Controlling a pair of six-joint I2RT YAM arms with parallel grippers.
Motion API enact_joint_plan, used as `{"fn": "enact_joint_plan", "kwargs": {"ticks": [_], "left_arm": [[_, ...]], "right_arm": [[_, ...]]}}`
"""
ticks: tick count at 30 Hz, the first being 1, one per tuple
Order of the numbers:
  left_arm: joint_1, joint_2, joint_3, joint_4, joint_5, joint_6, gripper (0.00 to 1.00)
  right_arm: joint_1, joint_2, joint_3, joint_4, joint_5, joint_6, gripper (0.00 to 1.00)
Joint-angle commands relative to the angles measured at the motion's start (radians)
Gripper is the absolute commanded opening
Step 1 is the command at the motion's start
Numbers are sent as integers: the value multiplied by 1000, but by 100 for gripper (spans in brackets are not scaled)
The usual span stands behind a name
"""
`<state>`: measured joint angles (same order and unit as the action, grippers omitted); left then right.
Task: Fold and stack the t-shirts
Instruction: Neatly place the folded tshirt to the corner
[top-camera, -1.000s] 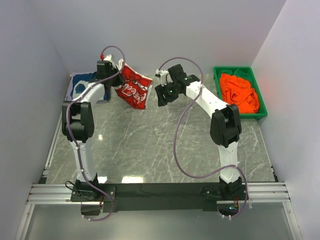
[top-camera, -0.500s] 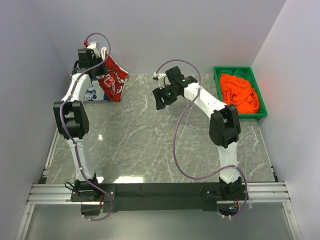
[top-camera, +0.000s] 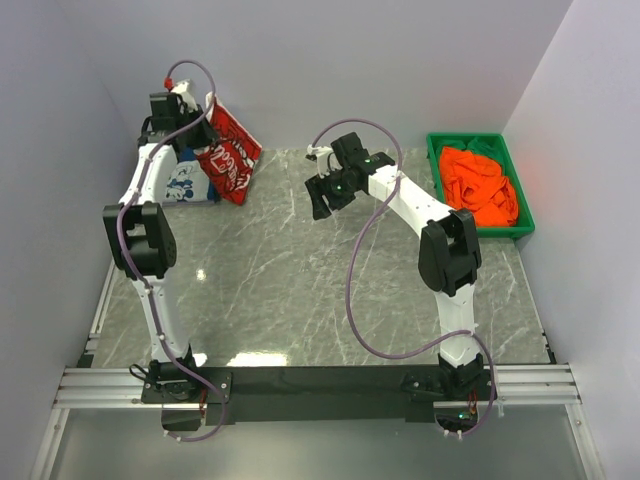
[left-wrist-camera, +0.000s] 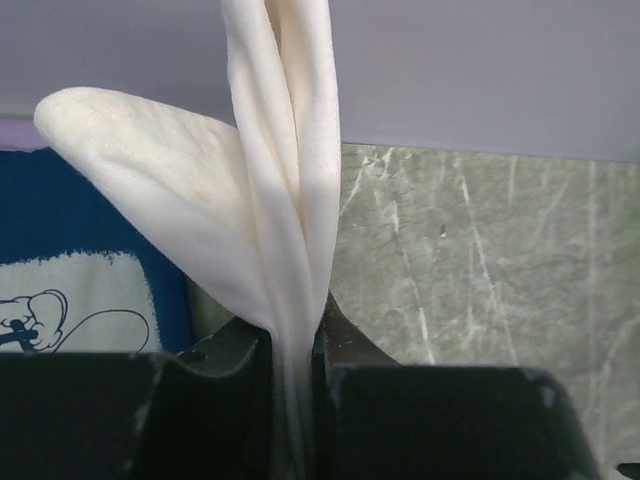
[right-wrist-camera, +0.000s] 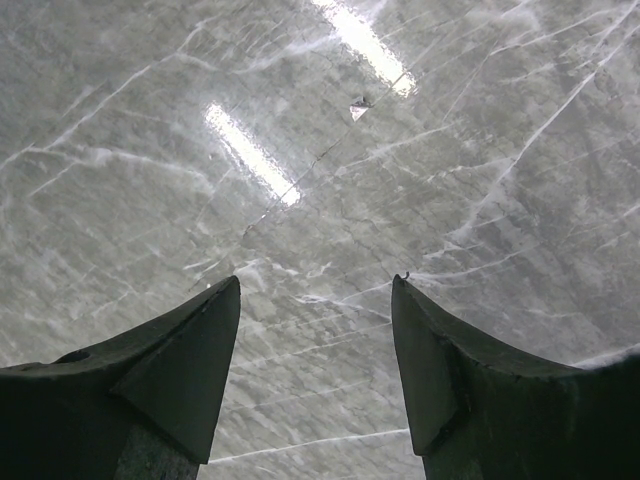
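Note:
My left gripper (top-camera: 200, 112) is raised at the back left corner and shut on a red t-shirt with white print (top-camera: 228, 152), which hangs from it. In the left wrist view the jaws (left-wrist-camera: 295, 345) pinch a pale cloth fold (left-wrist-camera: 285, 180). A navy t-shirt with white graphic (top-camera: 185, 182) lies flat on the table below and to the left; it also shows in the left wrist view (left-wrist-camera: 90, 220). My right gripper (top-camera: 322, 195) is open and empty above bare marble (right-wrist-camera: 318, 290). Orange t-shirts (top-camera: 480, 185) lie crumpled in the bin. No white t-shirt can be made out.
A green plastic bin (top-camera: 437, 160) stands at the back right by the right wall. Walls close the table at the back and both sides. The grey marble tabletop (top-camera: 300, 290) spreads between the arms.
My left gripper has carried the red t-shirt a little up, left and back. My right gripper has barely moved and stays open.

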<state>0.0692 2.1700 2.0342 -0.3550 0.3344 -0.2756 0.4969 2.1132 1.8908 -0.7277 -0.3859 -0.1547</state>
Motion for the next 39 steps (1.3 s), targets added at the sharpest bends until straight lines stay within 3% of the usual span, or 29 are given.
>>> {"fn": "enact_joint_plan", "kwargs": {"ticks": [1, 24, 39], "left_arm": [[14, -116, 77, 42, 86, -77, 1], [98, -174, 86, -35, 144, -102, 1], [227, 10, 150, -122, 114, 85, 1]], "right_arm": [[5, -44, 13, -6, 7, -9, 69], [12, -5, 62, -26, 2, -17, 69], [15, 18, 93, -52, 7, -28, 69]]}}
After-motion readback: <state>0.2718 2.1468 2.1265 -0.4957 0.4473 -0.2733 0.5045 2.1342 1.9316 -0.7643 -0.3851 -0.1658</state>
